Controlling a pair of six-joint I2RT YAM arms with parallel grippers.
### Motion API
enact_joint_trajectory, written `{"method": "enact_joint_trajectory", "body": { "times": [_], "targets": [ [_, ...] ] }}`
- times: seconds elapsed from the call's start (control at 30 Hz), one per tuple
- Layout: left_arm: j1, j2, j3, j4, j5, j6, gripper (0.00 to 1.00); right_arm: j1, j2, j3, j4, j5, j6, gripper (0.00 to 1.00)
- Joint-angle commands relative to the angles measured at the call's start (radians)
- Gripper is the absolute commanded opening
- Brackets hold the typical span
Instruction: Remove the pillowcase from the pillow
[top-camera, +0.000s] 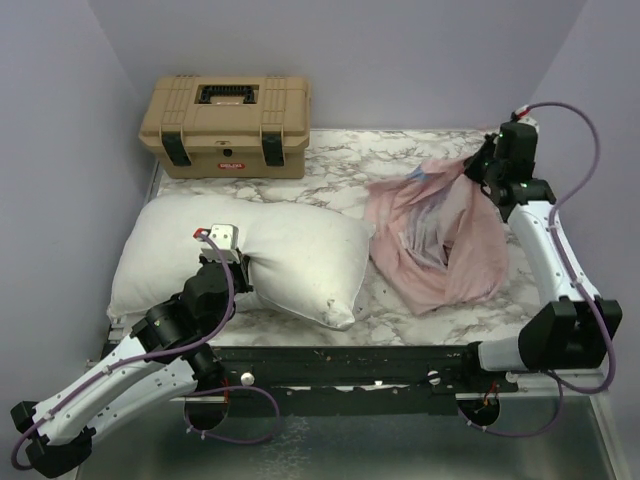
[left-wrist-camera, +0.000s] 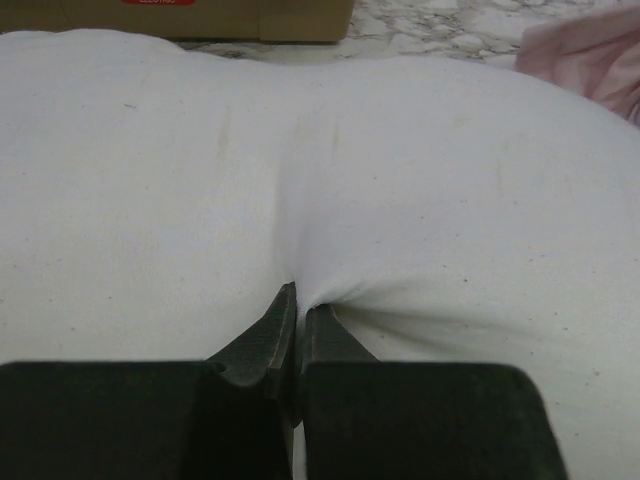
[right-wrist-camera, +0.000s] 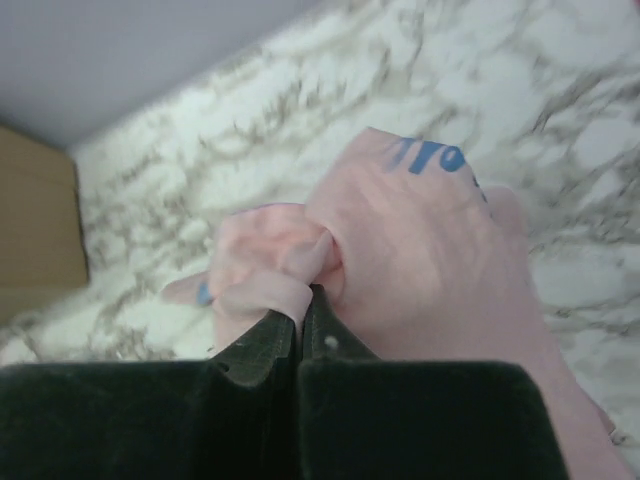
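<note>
The white pillow (top-camera: 290, 255) lies bare on the left half of the marble table. My left gripper (top-camera: 238, 262) is shut on a pinch of the pillow (left-wrist-camera: 400, 200) at its near middle; its fingertips (left-wrist-camera: 283, 310) crease the fabric. The pillowcase (top-camera: 440, 235) lies inside out, pale pink, in a crumpled heap on the right, fully off the pillow. My right gripper (top-camera: 487, 168) is shut on a fold of the pillowcase (right-wrist-camera: 400, 240) at its far right corner and holds that end lifted above the table.
A tan toolbox (top-camera: 228, 125) stands at the back left, just behind the pillow. Lilac walls close the table at the back and both sides. Bare marble (top-camera: 350, 160) shows between the toolbox and the pillowcase.
</note>
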Motion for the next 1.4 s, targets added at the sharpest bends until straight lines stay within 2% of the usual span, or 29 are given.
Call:
{"method": "enact_joint_trajectory", "body": {
  "times": [0.0, 0.17, 0.33, 0.5, 0.63, 0.77, 0.83, 0.97, 1.13, 1.37],
  "targets": [
    [0.011, -0.024, 0.009, 0.061, -0.055, -0.010, 0.00, -0.005, -0.102, 0.130, -0.005, 0.199, -0.017, 0.01],
    [0.013, -0.032, 0.008, 0.060, -0.051, -0.012, 0.00, -0.005, -0.123, 0.251, -0.013, 0.165, -0.079, 0.01],
    [0.016, -0.038, 0.009, 0.060, -0.049, -0.012, 0.00, -0.005, -0.113, 0.217, -0.012, -0.062, -0.094, 0.02],
    [0.019, -0.034, 0.007, 0.060, -0.045, -0.015, 0.00, -0.005, -0.105, 0.046, 0.014, -0.273, -0.026, 0.04],
    [0.021, -0.042, 0.007, 0.061, -0.044, -0.018, 0.00, -0.005, -0.113, -0.144, 0.094, -0.385, 0.036, 0.05],
    [0.026, -0.053, 0.006, 0.061, -0.041, -0.020, 0.00, 0.004, -0.054, -0.278, 0.125, -0.514, 0.065, 0.09],
    [0.027, -0.057, 0.006, 0.062, -0.038, -0.022, 0.03, 0.016, -0.028, -0.333, 0.135, -0.545, 0.065, 0.10],
    [0.028, -0.072, 0.003, 0.064, -0.035, -0.029, 0.09, 0.041, -0.008, -0.423, 0.158, -0.599, 0.058, 0.19],
    [0.028, -0.093, 0.001, 0.070, -0.030, -0.029, 0.17, 0.049, -0.052, -0.464, 0.099, -0.620, 0.017, 0.33],
    [0.028, -0.147, -0.005, 0.100, -0.020, -0.032, 0.33, 0.050, -0.304, -0.386, -0.067, -0.464, -0.046, 0.75]
  ]
}}
